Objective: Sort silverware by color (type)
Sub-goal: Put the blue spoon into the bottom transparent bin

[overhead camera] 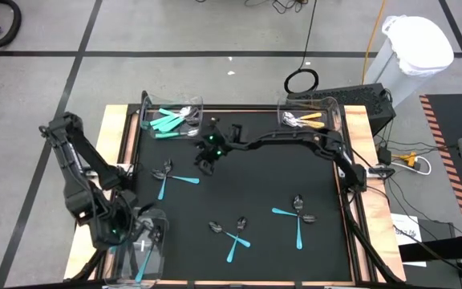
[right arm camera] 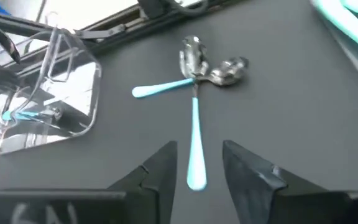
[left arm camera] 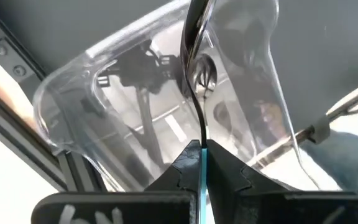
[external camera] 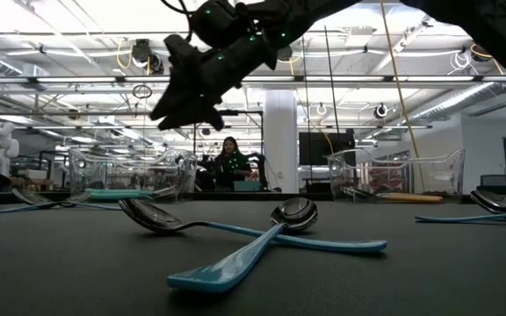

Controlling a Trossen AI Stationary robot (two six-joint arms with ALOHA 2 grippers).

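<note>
The black table (overhead camera: 279, 177) is seen from above, with clear bins at its corners. The bin at eleven o'clock (overhead camera: 192, 104) has been given the teal pieces (overhead camera: 167, 120), and the bin at one o'clock (overhead camera: 331, 108) the orange-yellow ones (overhead camera: 310, 119), so each colour appears to have its own bin. A third bin (overhead camera: 152, 229) stands at seven o'clock.

The left gripper (left arm camera: 201, 163) is held over that seven o'clock bin, clamped tight on the teal handle of a spoon (left arm camera: 194, 56), whose head is pointed down into the bin, probably so that it can be dropped there.

The right gripper (right arm camera: 197, 163) hangs above the table near ten o'clock, its jaws apart and empty. It is lined up over a crossed pair of teal spoons (overhead camera: 169, 177), with one handle lying between the fingertips; a pick seems to be prepared.

Two more crossed teal pairs are left on the table, one at six o'clock (overhead camera: 235, 234) and one at five o'clock (overhead camera: 297, 215). The sorting is judged roughly half done.
</note>
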